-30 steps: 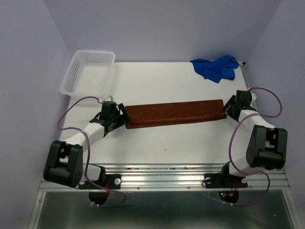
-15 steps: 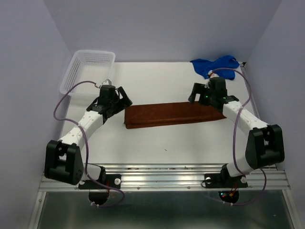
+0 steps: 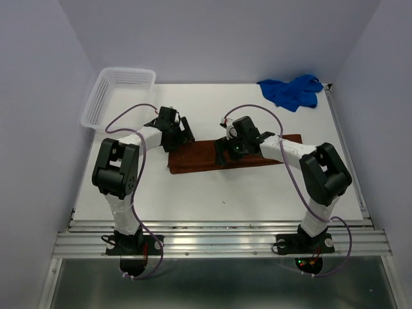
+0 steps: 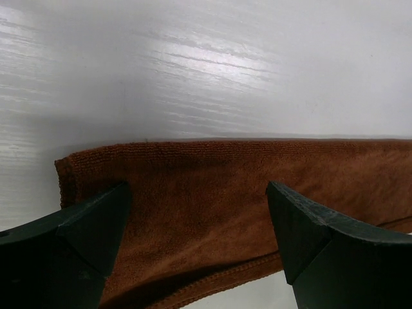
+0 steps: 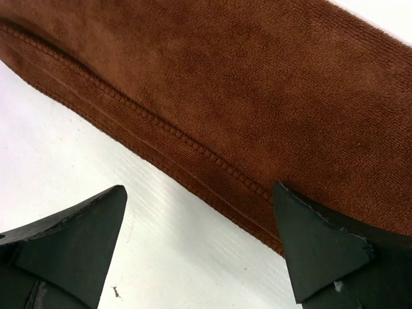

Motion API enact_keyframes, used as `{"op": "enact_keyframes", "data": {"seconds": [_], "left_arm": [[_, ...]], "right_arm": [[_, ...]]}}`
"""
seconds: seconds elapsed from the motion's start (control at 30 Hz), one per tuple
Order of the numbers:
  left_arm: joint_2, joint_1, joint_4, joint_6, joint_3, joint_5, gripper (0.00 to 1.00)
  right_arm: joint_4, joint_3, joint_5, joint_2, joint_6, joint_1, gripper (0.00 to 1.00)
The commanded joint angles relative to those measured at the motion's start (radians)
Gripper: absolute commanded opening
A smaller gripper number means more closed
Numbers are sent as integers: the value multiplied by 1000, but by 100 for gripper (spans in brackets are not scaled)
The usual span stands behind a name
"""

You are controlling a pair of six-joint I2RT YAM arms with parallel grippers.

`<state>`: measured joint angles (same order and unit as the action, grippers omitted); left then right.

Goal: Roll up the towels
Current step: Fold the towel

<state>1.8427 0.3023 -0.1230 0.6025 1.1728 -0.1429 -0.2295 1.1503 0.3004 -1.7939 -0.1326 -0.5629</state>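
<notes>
Rust-brown towel (image 3: 199,161) in long strip, left gripper (image 4: 198,188) wide over its left end, right gripper (image 5: 199,188) wide near its middle

pale lilac walls (image 3: 219,38) enclose a white table (image 3: 212,187) at nine, twelve and three o'clock. an aluminium rail (image 3: 219,237) borders six o'clock.

We see a white plastic mesh basket (image 3: 95,103) sitting at the far left corner of the white surface (image 3: 257,187). A small dark speck (image 3: 223,202) lies on the surface towards its near side. A ribbed aluminium rail (image 3: 219,235) runs along the near edge, and pale lilac walls (image 3: 225,38) enclose the other sides.
</notes>
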Motion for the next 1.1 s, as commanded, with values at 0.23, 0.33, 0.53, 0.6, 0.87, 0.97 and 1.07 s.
{"op": "enact_keyframes", "data": {"seconds": [0.23,0.33,0.53,0.6,0.87,0.97,1.07], "left_arm": [[10,8,-20,-24,7,9,99],[12,8,-26,-26,4,25,99],[12,8,-41,-29,4,54,99],[13,8,-49,-32,8,63,99],[12,6,-55,-33,5,72,99],[9,8,-61,-33,5,88,99],[-6,8,-64,-30,-2,91,99]], "right_arm": [[10,-6,6,-2,22,-49,100],[10,-43,28,19,15,-49,100],[-5,-106,34,60,-7,-58,100],[-24,-113,31,79,-10,-68,100],[-103,-176,-32,231,-62,-88,100],[-108,-187,-117,275,-96,-88,100],[-100,-172,-274,295,-143,-88,100]]}}
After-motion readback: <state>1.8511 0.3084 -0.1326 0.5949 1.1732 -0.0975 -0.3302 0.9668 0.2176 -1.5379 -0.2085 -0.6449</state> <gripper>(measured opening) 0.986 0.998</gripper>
